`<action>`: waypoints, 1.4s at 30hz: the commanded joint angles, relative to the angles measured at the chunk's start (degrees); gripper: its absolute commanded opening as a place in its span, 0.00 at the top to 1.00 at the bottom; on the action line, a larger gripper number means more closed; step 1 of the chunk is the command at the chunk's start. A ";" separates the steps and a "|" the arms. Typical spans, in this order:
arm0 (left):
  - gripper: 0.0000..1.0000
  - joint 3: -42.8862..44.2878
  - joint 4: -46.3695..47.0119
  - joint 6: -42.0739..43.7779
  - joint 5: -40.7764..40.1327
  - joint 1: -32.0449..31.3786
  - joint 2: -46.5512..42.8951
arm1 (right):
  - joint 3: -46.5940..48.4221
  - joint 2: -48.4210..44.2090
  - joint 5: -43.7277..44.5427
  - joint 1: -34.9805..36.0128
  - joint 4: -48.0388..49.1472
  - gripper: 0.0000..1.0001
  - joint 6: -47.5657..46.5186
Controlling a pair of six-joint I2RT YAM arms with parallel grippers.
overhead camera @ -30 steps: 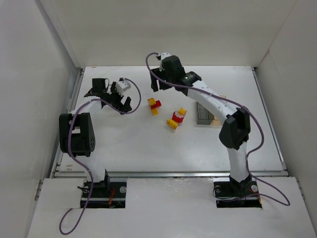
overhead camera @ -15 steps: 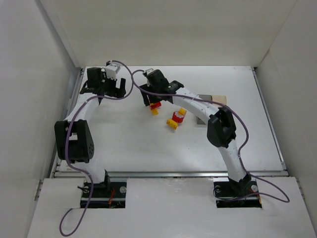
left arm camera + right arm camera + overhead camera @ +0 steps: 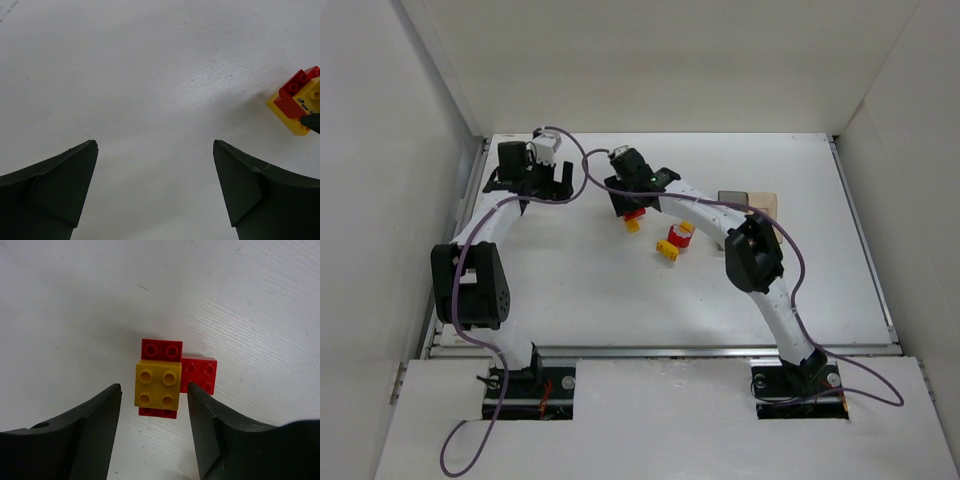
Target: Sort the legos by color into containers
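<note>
A cluster of legos [image 3: 158, 382], one yellow brick on top of red bricks, lies on the white table between the fingers of my open right gripper [image 3: 154, 385]. The fingers straddle it without touching. In the top view this cluster [image 3: 634, 218] sits just in front of the right gripper [image 3: 625, 203]. A second red and yellow cluster [image 3: 675, 240] lies to its right. My left gripper [image 3: 552, 184] is open and empty over bare table, left of the first cluster [image 3: 296, 106]. The dark grey container [image 3: 730, 197] and the tan one [image 3: 765, 203] are partly hidden behind the right arm.
White walls enclose the table [image 3: 620, 300] at the back and on both sides. The right arm stretches across the middle from its base at the near right. The left arm runs along the left side.
My right gripper has moved left and forward from the far centre down onto the left cluster. My left gripper has swung back toward the far left, then held still.
</note>
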 commanded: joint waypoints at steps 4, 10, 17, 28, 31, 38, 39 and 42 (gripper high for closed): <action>0.00 -1.30 1.81 -2.02 0.34 0.08 -2.93 | 3.21 0.33 0.72 0.17 2.65 0.45 -1.16; 0.07 -2.97 0.66 1.24 4.65 0.08 -2.93 | 3.21 0.33 -0.42 0.70 2.66 0.53 -1.16; 0.06 -5.34 0.14 7.03 7.46 0.08 -2.93 | 3.21 0.33 -4.02 0.70 3.80 0.73 -1.16; 0.01 -2.98 -8.64 22.03 14.49 -1.58 -4.60 | 2.68 -3.96 -13.94 -1.14 4.85 1.00 0.16; 0.01 0.09 -10.92 25.83 14.49 -1.59 -5.83 | -0.37 -7.04 -18.95 -3.51 7.04 1.00 3.14; 0.01 4.31 -18.41 37.53 20.20 -3.52 -9.96 | -14.08 -18.21 -33.81 -9.49 20.22 1.00 13.69; 0.01 5.02 -18.41 37.54 20.20 -4.13 -10.57 | -14.63 -19.96 -34.34 -10.19 21.02 1.00 14.39; 0.01 5.73 -17.19 37.54 20.82 -6.86 -13.30 | -15.15 -21.90 -35.83 -10.20 21.03 1.00 15.10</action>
